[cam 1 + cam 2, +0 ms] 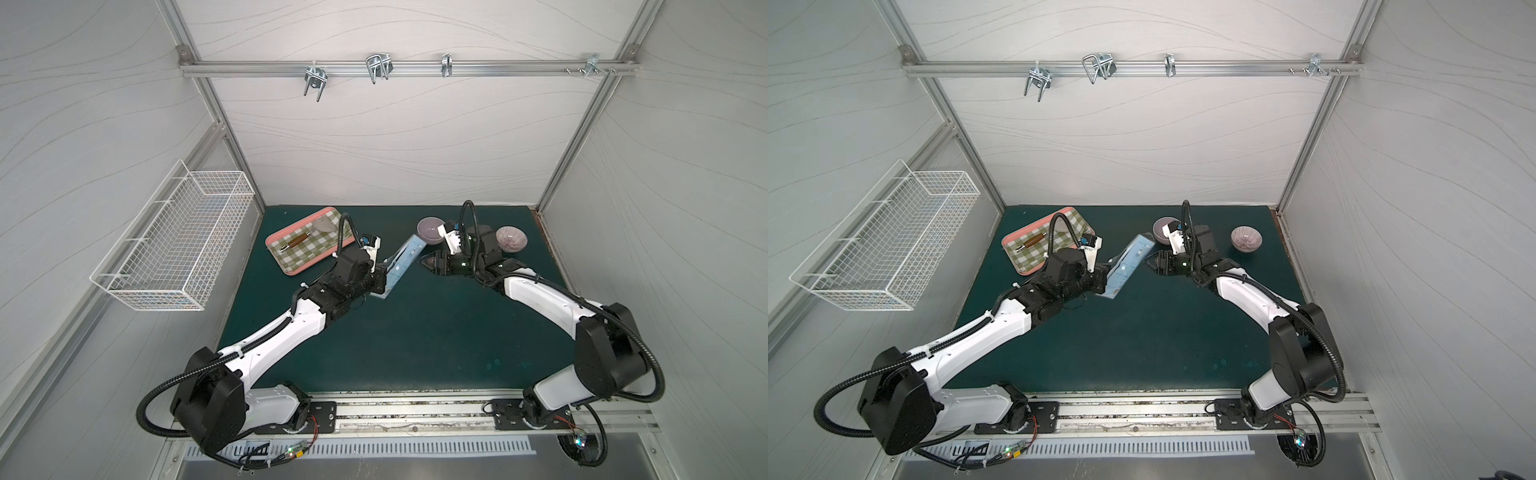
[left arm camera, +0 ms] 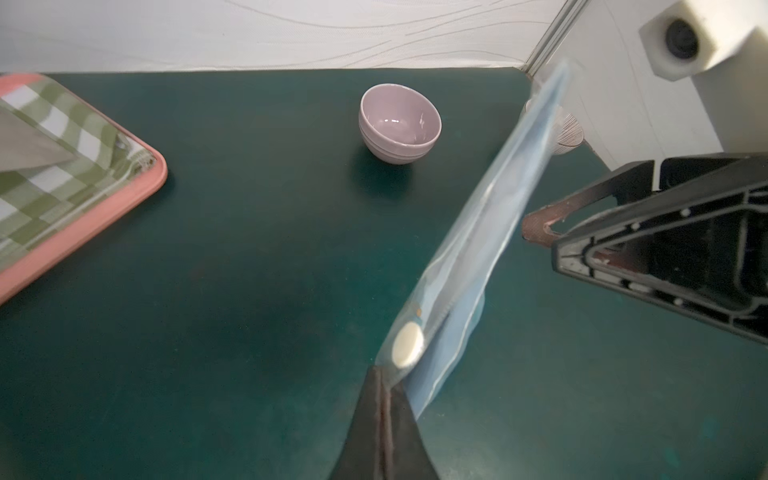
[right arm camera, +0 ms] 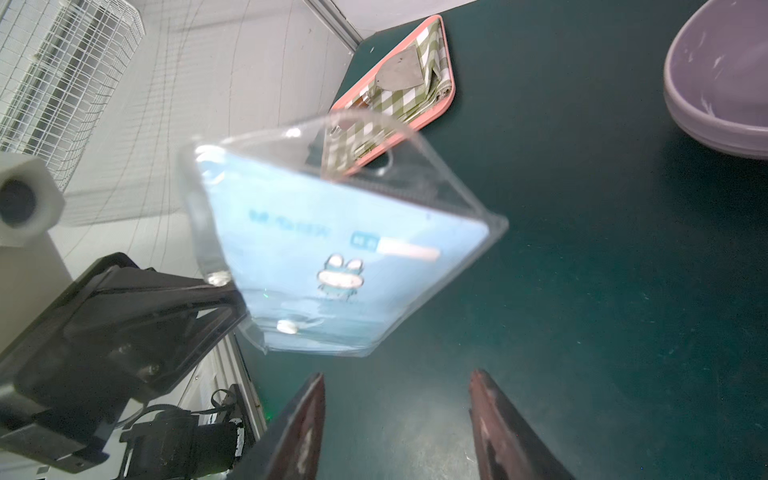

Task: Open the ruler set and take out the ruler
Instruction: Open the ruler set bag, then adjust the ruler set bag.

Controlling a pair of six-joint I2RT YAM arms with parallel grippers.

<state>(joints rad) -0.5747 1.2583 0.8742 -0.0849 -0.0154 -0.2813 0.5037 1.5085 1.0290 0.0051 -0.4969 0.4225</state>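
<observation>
Progress looked slight: the ruler set [image 1: 401,266] was up off the desk [image 1: 415,345], slanting across the middle of both top views. No ruler showed outside it, so the opening and the drawing-out both seemed yet to be done. In the right wrist view the clear flap [image 3: 357,137] with the hang hole curved away from the blue card. Whether the sleeve was truly unfastened could not be told.

The left gripper [image 2: 384,376] had its jaws pressed together on the sleeve's edge, just beside a white snap [image 2: 408,345], and carried the whole package alone. The right gripper [image 3: 397,376] had its jaws spread apart and empty, with the package's near end just beyond them and not touching. In a top view this gripper [image 1: 424,262] sat just right of the package's upper end, below a lilac bowl [image 1: 428,228] in the frame.
</observation>
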